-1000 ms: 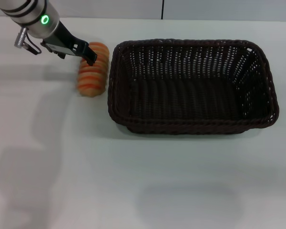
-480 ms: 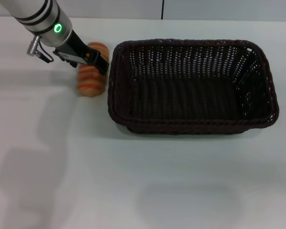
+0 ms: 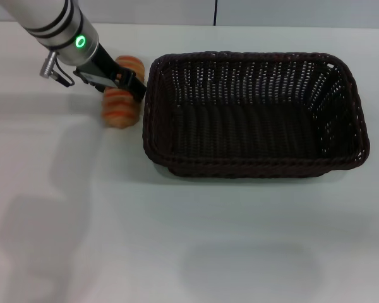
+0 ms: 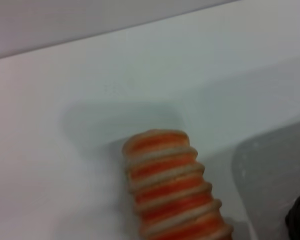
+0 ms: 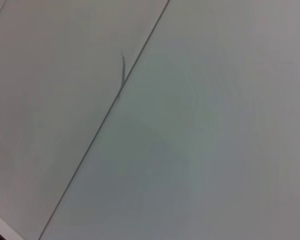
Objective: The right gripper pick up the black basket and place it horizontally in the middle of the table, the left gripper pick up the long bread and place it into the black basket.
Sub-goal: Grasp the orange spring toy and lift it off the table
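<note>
- In the head view you see the large rectangular dark brown woven wicker basket lying with its long side across the plain white smooth table, a little right of the middle; inside it you can see only its own woven floor.
- The small long bread, tan with orange crosswise ridges, lies on the table just beside the left short wall of the basket, outside it, its long axis running away from you.
- The left gripper, grey-silver with a round green light and black fingers, is over the middle of the bread, and its dark tip reaches close to the basket rim.
- You cannot tell from the head view how wide the fingers stand, or whether they press the bread.
- The left wrist view gives you what the head view does not: the bread close up, with a rounded end and stacked orange and cream ridges, resting on the white surface; this arm's fingers do not show there.
- The right wrist view shows only a pale flat surface crossed by a thin dark line; the right gripper appears in no view.
</note>
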Motion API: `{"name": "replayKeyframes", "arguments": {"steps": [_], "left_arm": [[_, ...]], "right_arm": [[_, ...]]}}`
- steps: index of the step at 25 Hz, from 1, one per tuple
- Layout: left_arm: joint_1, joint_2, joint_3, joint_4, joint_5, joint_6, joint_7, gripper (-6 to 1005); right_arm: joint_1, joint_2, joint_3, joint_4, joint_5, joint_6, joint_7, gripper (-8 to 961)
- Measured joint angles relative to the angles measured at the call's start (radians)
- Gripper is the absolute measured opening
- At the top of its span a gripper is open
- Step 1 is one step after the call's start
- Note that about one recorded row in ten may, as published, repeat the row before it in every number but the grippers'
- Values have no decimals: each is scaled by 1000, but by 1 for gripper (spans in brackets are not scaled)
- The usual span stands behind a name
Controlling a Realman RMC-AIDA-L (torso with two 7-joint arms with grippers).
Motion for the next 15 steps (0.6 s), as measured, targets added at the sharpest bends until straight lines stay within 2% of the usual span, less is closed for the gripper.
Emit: {"name": "replayKeyframes", "arguments": {"steps": [15], "left_arm": [[-2,0,0,-58,-6,-50,11,834]], "right_arm": [[10,0,-38,8,0,-4,-1,748]]}}
